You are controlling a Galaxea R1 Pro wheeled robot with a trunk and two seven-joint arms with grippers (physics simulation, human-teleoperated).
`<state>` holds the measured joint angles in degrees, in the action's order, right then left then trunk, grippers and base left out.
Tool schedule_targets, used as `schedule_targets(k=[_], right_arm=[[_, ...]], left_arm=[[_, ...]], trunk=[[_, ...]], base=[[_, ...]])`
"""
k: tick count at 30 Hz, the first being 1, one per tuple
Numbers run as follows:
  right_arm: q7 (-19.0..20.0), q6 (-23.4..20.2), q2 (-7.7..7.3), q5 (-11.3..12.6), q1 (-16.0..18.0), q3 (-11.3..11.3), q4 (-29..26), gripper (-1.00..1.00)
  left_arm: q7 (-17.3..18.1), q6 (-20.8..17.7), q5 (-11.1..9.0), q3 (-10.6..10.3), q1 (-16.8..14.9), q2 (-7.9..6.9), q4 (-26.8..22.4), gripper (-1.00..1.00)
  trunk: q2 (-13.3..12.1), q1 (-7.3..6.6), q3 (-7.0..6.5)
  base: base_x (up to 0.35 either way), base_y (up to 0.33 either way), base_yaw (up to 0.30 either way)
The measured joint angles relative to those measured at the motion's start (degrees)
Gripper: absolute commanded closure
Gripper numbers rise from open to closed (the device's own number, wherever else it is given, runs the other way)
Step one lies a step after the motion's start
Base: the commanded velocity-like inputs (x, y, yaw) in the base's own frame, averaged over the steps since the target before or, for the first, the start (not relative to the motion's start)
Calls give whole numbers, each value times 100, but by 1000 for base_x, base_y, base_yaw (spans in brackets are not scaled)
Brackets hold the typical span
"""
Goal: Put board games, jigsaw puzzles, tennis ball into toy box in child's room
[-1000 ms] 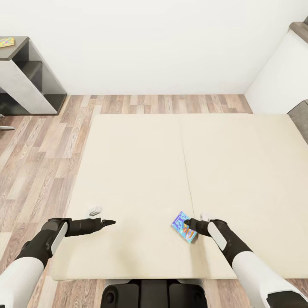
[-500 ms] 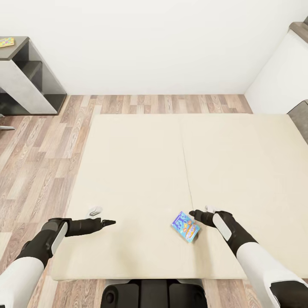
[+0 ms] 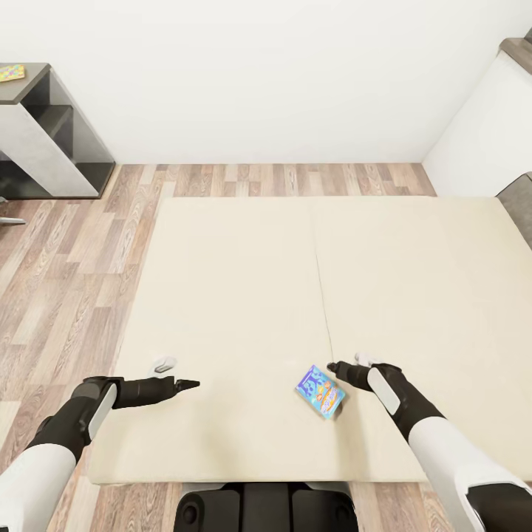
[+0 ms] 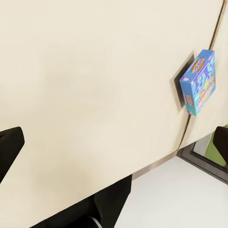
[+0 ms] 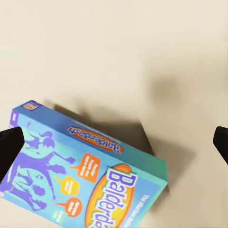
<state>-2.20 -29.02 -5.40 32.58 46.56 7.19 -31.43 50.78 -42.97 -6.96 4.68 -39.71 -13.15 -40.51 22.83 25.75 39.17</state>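
Note:
A blue board game lies on the cream bed near its front edge, across the centre seam. The right wrist view shows its printed lid close up, and it also lies off to one side in the left wrist view. My right gripper hovers just beyond the box's far right corner, open, with nothing between its fingers. My left gripper hangs over bare bed further left, also open and empty.
A grey shelf unit stands at the far left with a small colourful flat thing on top. A white cabinet stands at the far right. Brown plank floor runs left of and behind the bed.
My right gripper was against the blue board game a second ago and has drawn back up and to the right. The box stays on the bed. The left arm is still.

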Motion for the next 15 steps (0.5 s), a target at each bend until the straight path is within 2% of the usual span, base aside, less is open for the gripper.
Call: schedule_targets(k=[4, 6, 7, 9, 11, 15], right_arm=[[1, 4, 0, 3, -26, 11, -3, -100], [1, 18, 17, 0, -35, 15, -3, -100], [-1, 60, 21, 1, -39, 19, -2, -100], [0, 139, 32, -1, -41, 25, 13, -100], [10, 271, 24, -1, -42, 34, 30, -100], [19, 338, 15, -1, -43, 37, 43, -100]], left_arm=[[94, -10, -11, 1, 0, -8, -5, -100], [360, -28, -19, -2, 0, -53, -25, -100], [662, -35, -19, -2, -1, -110, -51, -100], [1047, -36, -10, -8, 0, -165, -79, -100], [1805, -23, 19, -17, 0, -240, -115, -100], [2263, -11, 41, -37, 0, -281, -132, -100]], trunk=[[0, 0, 0], [0, 0, 0], [0, 0, 0], [0, 0, 0], [0, 0, 0], [0, 0, 0]], base=[[0, 0, 0], [0, 0, 0], [0, 0, 0], [0, 0, 0], [0, 0, 0], [0, 0, 0]])
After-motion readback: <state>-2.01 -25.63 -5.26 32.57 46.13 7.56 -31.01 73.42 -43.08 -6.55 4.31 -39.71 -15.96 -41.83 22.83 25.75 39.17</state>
